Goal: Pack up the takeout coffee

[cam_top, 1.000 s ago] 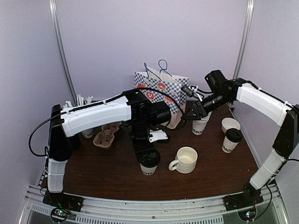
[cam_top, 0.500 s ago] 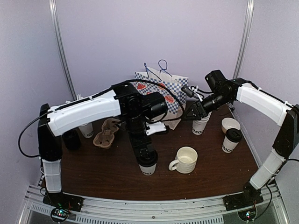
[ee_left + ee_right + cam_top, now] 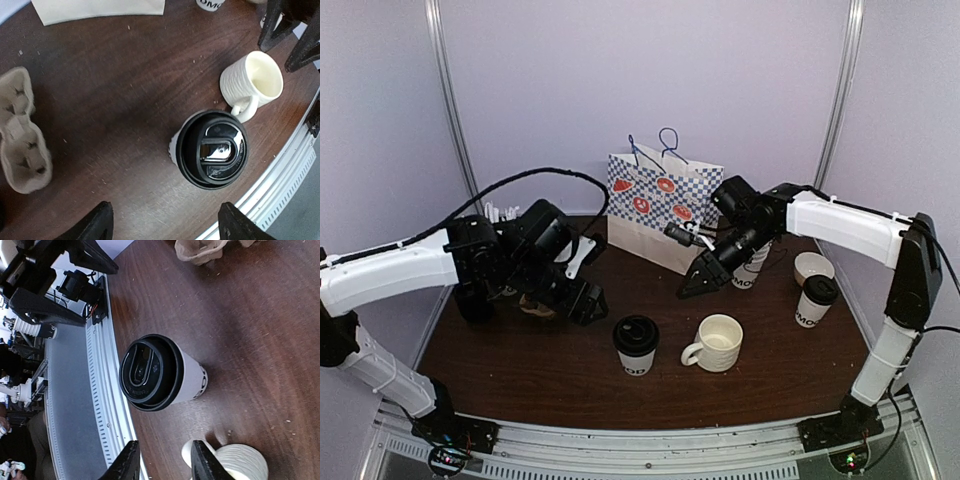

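The lidded cup [image 3: 635, 352] is standing beside the mug [image 3: 718, 343], outside the bag [image 3: 660, 205]. The right gripper [image 3: 162, 462], narrow and empty, is pointing at it; I think it is needing wider fingers, gripping under the lid [image 3: 147, 372]. The left gripper [image 3: 167, 225] is hanging wide, empty.

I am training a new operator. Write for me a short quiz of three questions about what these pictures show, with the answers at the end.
1. True or false: the left pincer is holding the front lidded cup.
2. How many black-lidded cups stand on the table? A one, B two, C three.
3. Short answer: which object stands upright at the back of the table?

Key
1. False: its jaws are open and empty, and the cup stands free.
2. B.
3. The checked paper bag.
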Available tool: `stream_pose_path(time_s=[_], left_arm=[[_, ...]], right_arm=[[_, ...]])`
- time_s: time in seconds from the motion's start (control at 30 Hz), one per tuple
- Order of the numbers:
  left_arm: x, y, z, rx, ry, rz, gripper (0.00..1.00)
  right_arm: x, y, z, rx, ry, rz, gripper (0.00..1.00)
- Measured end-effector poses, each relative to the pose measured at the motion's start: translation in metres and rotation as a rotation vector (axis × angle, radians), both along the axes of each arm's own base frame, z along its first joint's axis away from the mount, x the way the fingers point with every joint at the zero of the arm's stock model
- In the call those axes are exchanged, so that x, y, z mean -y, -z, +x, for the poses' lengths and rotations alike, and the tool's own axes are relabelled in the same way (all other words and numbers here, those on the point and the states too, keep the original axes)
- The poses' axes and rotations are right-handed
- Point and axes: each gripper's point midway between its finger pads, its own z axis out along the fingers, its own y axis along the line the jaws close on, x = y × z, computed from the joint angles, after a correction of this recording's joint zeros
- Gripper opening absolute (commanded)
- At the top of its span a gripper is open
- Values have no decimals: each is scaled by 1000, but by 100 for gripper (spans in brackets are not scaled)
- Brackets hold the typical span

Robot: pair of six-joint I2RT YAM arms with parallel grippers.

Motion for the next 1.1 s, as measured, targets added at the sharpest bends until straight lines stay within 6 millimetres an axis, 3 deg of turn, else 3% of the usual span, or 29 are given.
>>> stream_pose_path(time_s=[0.1, 0.23, 0.5, 0.7, 1.1], left_arm=[[2, 34, -11, -102, -67, -105, 69], [7, 57, -20, -194, -129, -208, 64], [27, 47, -12, -214, -188, -378, 56], [31, 39, -3, -200, -206, -431, 48], [28, 50, 4, -231, -234, -443, 44]], right_arm=[[-16, 20, -13, -69, -41, -23, 34], [-28, 41, -26, -126, -77, -55, 33], [-36, 59, -33, -207, -91, -74, 30], [-38, 59, -35, -232, -91, -66, 29], [-45, 64, -37, -308, -102, -43, 29]])
